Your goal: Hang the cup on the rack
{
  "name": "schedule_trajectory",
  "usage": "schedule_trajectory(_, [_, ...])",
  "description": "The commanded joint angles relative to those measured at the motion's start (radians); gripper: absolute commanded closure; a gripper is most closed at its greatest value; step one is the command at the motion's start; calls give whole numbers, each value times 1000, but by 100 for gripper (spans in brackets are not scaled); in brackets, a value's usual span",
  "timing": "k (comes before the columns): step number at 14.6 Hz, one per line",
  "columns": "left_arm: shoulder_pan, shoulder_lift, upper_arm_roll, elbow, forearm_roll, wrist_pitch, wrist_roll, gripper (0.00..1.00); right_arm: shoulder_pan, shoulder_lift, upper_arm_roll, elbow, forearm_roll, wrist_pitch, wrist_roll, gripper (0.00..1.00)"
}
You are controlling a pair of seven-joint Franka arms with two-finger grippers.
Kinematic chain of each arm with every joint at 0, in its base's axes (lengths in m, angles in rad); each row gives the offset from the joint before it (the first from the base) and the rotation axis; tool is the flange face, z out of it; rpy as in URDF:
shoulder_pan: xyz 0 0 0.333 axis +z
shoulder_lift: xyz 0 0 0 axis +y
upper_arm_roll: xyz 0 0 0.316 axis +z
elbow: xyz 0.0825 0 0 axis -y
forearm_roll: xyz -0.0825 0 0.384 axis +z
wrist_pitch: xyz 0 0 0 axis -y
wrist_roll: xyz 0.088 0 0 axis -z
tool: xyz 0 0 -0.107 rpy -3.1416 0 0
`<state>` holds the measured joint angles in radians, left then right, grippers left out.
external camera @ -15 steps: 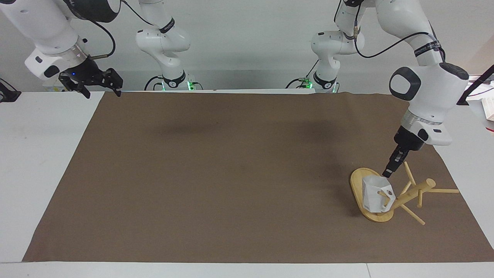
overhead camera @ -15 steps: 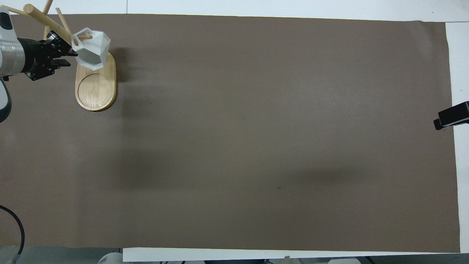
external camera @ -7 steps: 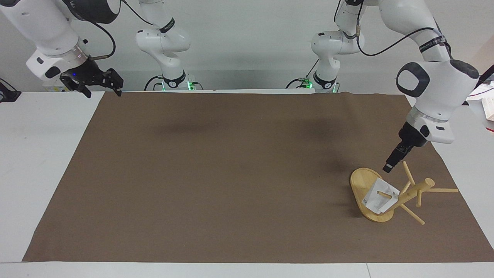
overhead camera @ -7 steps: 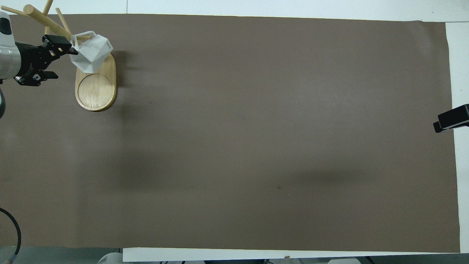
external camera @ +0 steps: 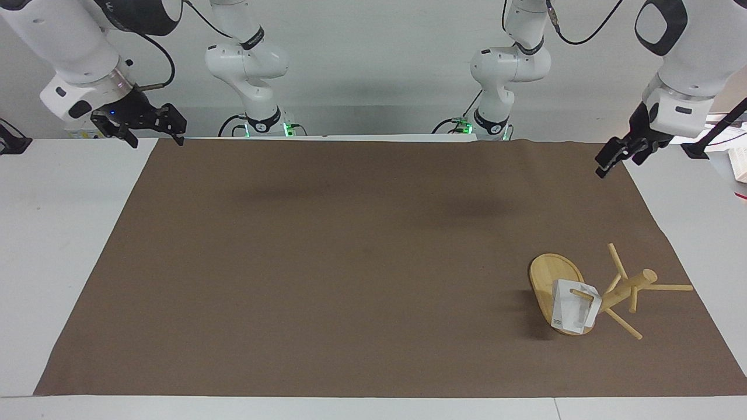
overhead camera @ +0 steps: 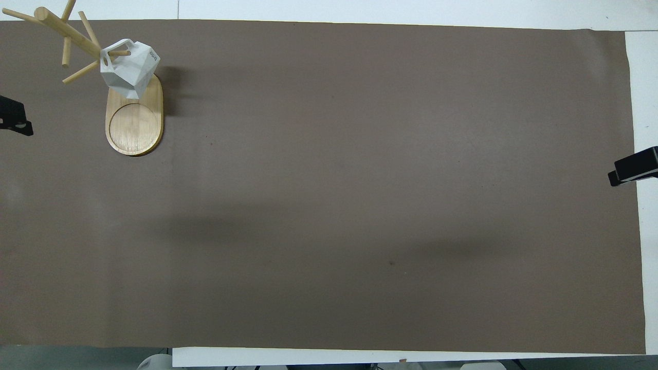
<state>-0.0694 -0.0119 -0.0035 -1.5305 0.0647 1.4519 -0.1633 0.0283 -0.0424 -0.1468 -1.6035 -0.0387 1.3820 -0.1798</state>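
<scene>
One cup (external camera: 573, 312) is hung on a peg of the rack (external camera: 607, 294).
Both grippers, left (external camera: 610, 158) and right (external camera: 153, 125), are held well apart from it; both are open, though the full finger spread cannot be told.

In the overhead view only a dark tip of the left gripper (overhead camera: 13, 117) is seen at the picture's edge, the rest being cut off, and the same holds for the right gripper (overhead camera: 633, 167), of which just a black block is shown; whether either pair of fingers is parted cannot be told from that view. Part of the rack (overhead camera: 134, 121) base is covered by the cup (overhead camera: 129, 69) in both views, and one peg (overhead camera: 16, 14) is cut by the overhead picture's edge. The small dark marking on the cup (external camera: 575, 306) cannot be read
</scene>
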Motion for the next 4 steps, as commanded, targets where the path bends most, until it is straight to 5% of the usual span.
schedule_trajectory(1, [-6, 23, 5, 21, 20, -45, 94, 0, -1, -27, 3, -33, -17, 17, 17, 0])
schedule_trajectory(4, [-4, 24, 5, 18, 20, 4, 96, 0, -1, -27, 3, -33, -17, 17, 17, 0])
